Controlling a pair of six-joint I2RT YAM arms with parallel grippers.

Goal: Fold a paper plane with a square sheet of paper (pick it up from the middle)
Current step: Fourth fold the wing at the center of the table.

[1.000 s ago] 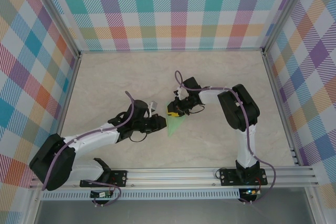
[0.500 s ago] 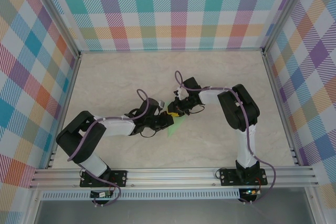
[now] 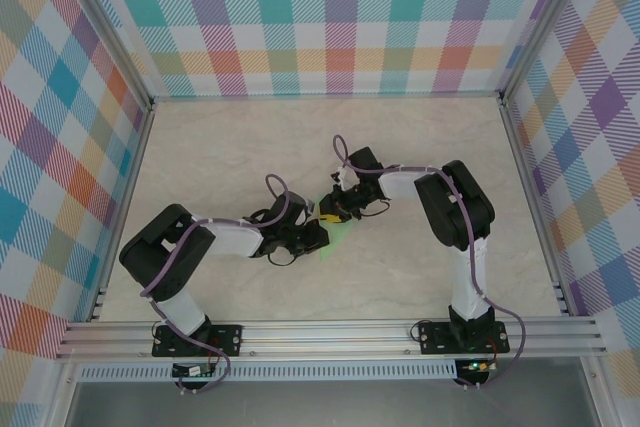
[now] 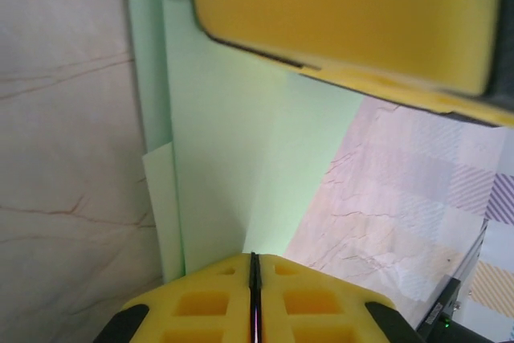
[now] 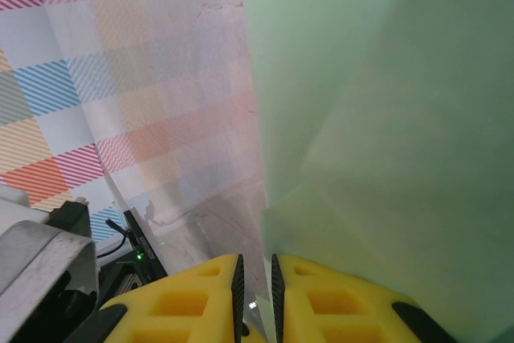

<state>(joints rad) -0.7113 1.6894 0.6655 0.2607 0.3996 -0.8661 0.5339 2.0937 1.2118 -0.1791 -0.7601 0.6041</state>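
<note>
The light green paper plane (image 3: 339, 238) lies at mid-table between both grippers, largely covered by them. My left gripper (image 3: 320, 234) reaches in from the left. In the left wrist view its yellow jaws (image 4: 254, 256) are pressed together where the paper plane (image 4: 225, 142) runs into their seam. My right gripper (image 3: 327, 215) comes down from behind; its yellow finger (image 4: 345, 22) crosses the top of the left wrist view. In the right wrist view the jaws (image 5: 255, 261) stand a thin slit apart, with an edge of the folded paper plane (image 5: 385, 118) in the slit.
The beige marbled table (image 3: 230, 157) is walled by checkered panels (image 3: 330, 17) at the back and both sides. An aluminium rail (image 3: 330, 332) with the arm bases runs along the near edge. The right arm's black elbow (image 3: 455, 207) rises to the right of the paper.
My left arm has folded its elbow and pushed its gripper right onto the paper, and its jaws have closed. The right gripper has held its place on the paper.
</note>
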